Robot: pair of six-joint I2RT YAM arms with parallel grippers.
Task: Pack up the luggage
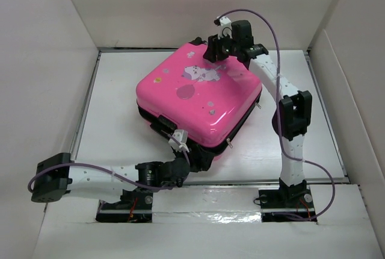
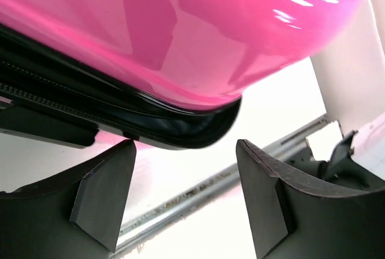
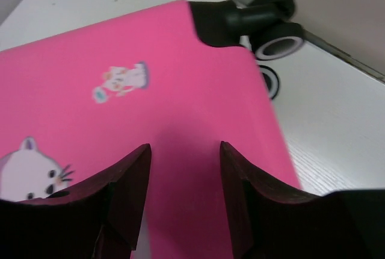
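White walls box in a pale white surface (image 1: 301, 150), with two arm bases bolted at its near edge. Nearest, the left pincer (image 2: 185, 150) hovers at the near corner of the one piece of luggage (image 1: 198, 96), a squarish hot-pink hard-shell suitcase lying flat in the middle of the surface and turned at an angle. Its jaws stand wide apart and hold nothing; the left wrist view shows them just below the black zipper band (image 2: 60, 99) that runs between the two shells. The top shell lies down over the bottom one, and nothing loose shows on the surface, so the filling looks finished. I judge that what remains is sealing the seam. I cannot tell whether the zip is drawn shut at this corner. Farther back, the top shell carries a white cartoon cat (image 3: 30, 171), a smaller white animal (image 3: 123, 81) and a darker pink balloon (image 1: 186, 92). At the far edge the right pincer (image 3: 183, 150) hangs over the shell, jaws parted moderately and empty; whether it touches the shell I cannot tell. Beyond it, black wheels (image 3: 280, 37) stick out from the far corner, at least two. The count: one suitcase, two arms, two pincers, both empty.
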